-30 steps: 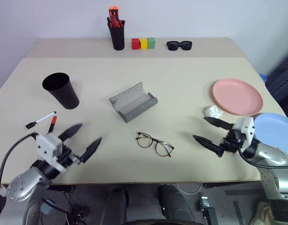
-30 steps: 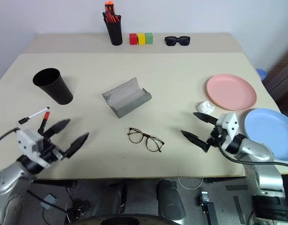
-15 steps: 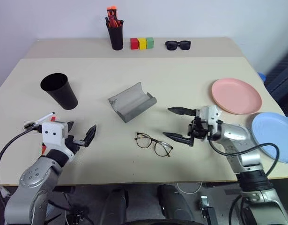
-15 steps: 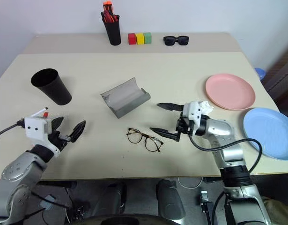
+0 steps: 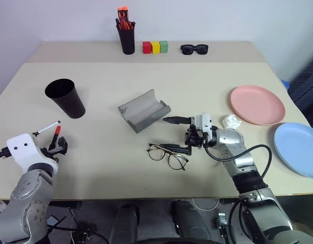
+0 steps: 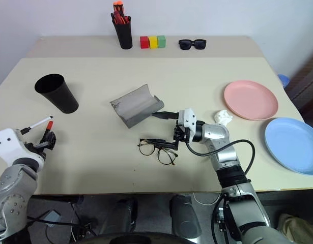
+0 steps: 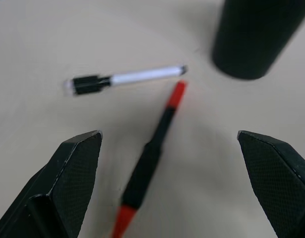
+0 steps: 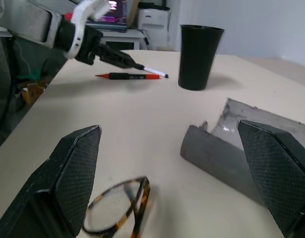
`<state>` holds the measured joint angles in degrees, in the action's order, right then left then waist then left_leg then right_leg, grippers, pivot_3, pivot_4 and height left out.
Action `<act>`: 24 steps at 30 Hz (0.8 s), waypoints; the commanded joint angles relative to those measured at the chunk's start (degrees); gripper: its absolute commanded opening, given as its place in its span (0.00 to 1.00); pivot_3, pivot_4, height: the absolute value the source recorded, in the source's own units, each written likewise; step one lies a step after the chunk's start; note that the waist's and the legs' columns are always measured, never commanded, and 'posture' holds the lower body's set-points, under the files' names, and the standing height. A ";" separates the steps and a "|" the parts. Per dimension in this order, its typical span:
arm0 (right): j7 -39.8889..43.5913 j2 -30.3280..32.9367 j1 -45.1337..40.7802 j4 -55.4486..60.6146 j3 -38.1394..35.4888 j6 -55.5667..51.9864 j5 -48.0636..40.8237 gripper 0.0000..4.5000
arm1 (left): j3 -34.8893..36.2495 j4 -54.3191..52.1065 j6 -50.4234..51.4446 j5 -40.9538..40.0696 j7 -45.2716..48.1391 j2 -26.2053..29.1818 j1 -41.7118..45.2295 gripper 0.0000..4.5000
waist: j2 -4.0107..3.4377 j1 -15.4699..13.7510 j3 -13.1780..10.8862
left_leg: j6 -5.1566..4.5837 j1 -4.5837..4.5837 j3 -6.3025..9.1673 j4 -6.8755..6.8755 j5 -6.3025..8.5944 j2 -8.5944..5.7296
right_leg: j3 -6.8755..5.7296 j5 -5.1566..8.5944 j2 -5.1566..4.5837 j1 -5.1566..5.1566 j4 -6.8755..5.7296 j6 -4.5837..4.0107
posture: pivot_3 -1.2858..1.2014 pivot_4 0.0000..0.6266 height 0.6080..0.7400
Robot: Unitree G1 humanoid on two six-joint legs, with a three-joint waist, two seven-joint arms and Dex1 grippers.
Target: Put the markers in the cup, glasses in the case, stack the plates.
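Both grippers are released: the right gripper (image 5: 175,133), one finger over the glasses (image 5: 168,154), may bend their thin frame if closed askew.

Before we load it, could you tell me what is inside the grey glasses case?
The grey glasses case lies open; nothing shows in the visible part of its trough. The raised lid hides the far side. The eyeglasses lie on the table.
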<state>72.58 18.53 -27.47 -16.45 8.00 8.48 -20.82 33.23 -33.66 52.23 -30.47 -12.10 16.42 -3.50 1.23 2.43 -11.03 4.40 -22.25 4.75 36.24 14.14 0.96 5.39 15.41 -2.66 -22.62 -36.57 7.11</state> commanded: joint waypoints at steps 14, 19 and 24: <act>-0.02 -1.88 -2.26 0.60 0.34 0.45 -0.11 0.99 | 11.82 3.87 26.47 -6.80 -2.74 2.45 17.87 1.00 | 0.03 0.25 -0.02 | 0.07 0.00 0.08 -0.02 -0.04 0.00 | -0.08 0.01 0.01 -0.17 -0.41 0.01 | 0.52 0.24 1.00; -0.16 -1.76 -2.18 0.65 0.23 0.44 -0.17 0.99 | 14.44 5.55 35.20 -4.42 -2.13 3.91 22.34 1.00 | 0.03 0.25 -0.02 | 0.12 0.01 0.09 -0.01 -0.07 -0.01 | -0.08 0.01 0.02 -0.18 -0.45 0.01 | 0.52 0.24 1.00; -0.59 -1.72 -2.18 0.93 0.03 0.05 -0.29 0.99 | 16.78 7.93 40.27 -1.48 -2.67 5.09 28.30 1.00 | 0.06 0.18 -0.03 | 0.25 -0.01 0.14 -0.03 -0.14 -0.01 | -0.13 0.01 0.01 -0.18 -0.45 0.01 | 0.52 0.24 1.00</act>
<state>72.17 16.89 -28.50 -16.79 8.98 8.34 -20.39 49.11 -25.73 91.93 -33.02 -14.51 20.40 24.22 1.29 2.62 -11.07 4.67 -22.26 4.88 36.19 13.99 0.95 5.26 15.42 -2.65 -22.80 -37.02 7.13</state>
